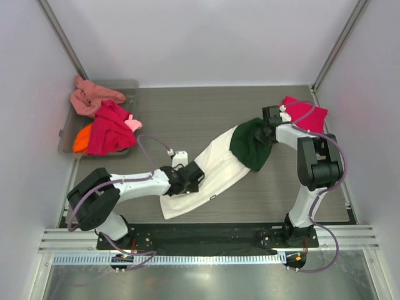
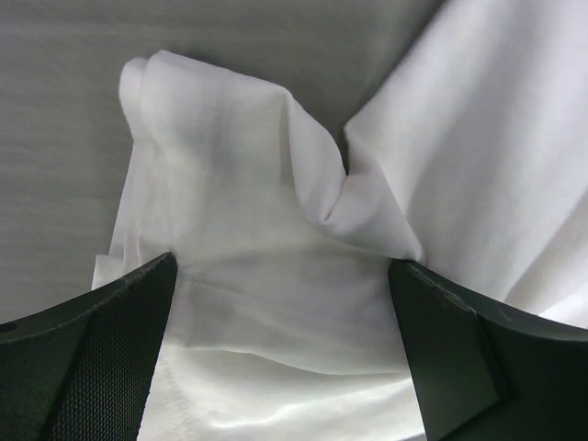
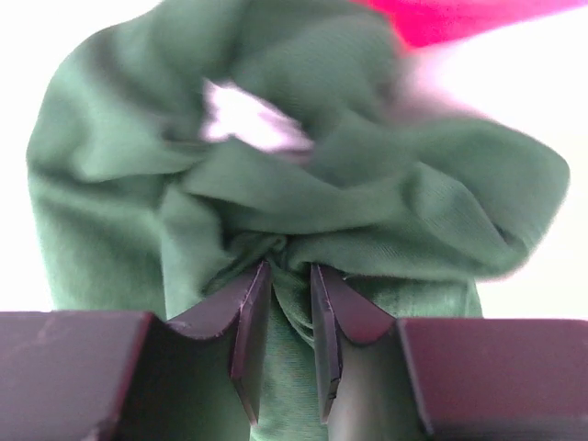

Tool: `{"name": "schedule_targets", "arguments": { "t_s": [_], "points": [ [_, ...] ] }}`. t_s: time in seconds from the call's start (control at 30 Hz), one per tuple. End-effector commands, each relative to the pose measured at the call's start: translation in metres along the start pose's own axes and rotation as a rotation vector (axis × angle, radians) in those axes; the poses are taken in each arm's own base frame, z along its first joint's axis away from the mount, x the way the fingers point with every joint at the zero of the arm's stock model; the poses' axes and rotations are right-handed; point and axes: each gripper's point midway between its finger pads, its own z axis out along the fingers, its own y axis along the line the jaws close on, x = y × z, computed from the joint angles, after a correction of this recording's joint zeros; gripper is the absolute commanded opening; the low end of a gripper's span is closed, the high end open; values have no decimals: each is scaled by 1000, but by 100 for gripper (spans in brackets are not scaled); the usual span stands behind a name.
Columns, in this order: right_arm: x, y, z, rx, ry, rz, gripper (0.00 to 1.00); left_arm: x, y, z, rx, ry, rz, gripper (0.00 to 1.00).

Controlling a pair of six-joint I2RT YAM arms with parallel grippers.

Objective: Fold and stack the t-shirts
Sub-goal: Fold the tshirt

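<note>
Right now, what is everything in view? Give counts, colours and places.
white shirt: 1, cream-white with dark green top, stretched diagonally across mid-table
crimson shirt: 1, crimson-pink, far right of table
tray: 1, translucent grey, far left corner
salmon shirt: 1, salmon, tray's far end
magenta shirt: 1, magenta, tray middle
orange shirt: 1, orange, tray's near left, under magenta
pink cloth: 1, light pink, small bit at magenta's right edge
table: 1, grey wood-grain
left gripper: 1, black, open over white end
right gripper: 1, black, shut on green end
</note>
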Motion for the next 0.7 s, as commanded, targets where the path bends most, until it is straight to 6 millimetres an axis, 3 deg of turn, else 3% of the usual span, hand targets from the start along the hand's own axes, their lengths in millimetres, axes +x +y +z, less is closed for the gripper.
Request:
{"name": "schedule_targets", "arguments": {
  "t_s": [0.0,0.07,0.17,0.23,0.27,0.3,0.37,0.4,0.43,0.5,0.6,0.67],
  "points": [
    [15,23,19,-36,74,-64,30,101,12,-18,-58,282,-8,98],
    [23,39,27,-36,78,-111,31,126,-1,-30,-23,304,19,98],
    [-3,96,26,-106,12,-168,35,157,-22,-47,55,344,63,98],
    [1,101,49,-76,34,-202,36,165,-44,-60,126,337,44,98],
    [-14,120,47,-96,12,-203,36,172,-52,-69,157,329,65,98],
    [-5,118,66,-80,39,-221,35,168,-68,-80,200,312,46,98],
    [-6,127,74,-89,53,-248,35,156,-64,-85,171,246,45,100],
    [-11,147,73,-130,44,-257,35,149,-64,-87,169,223,33,100],
    [-5,146,84,-118,57,-290,35,138,-59,-92,171,201,21,100],
    [-10,158,81,-121,32,-327,37,119,-54,-92,177,188,-25,100],
    [-14,161,83,-123,11,-367,41,85,-44,-103,237,157,-103,99],
    [-16,161,85,-124,4,-395,44,63,-38,-120,300,119,-132,100]
  ]
}}
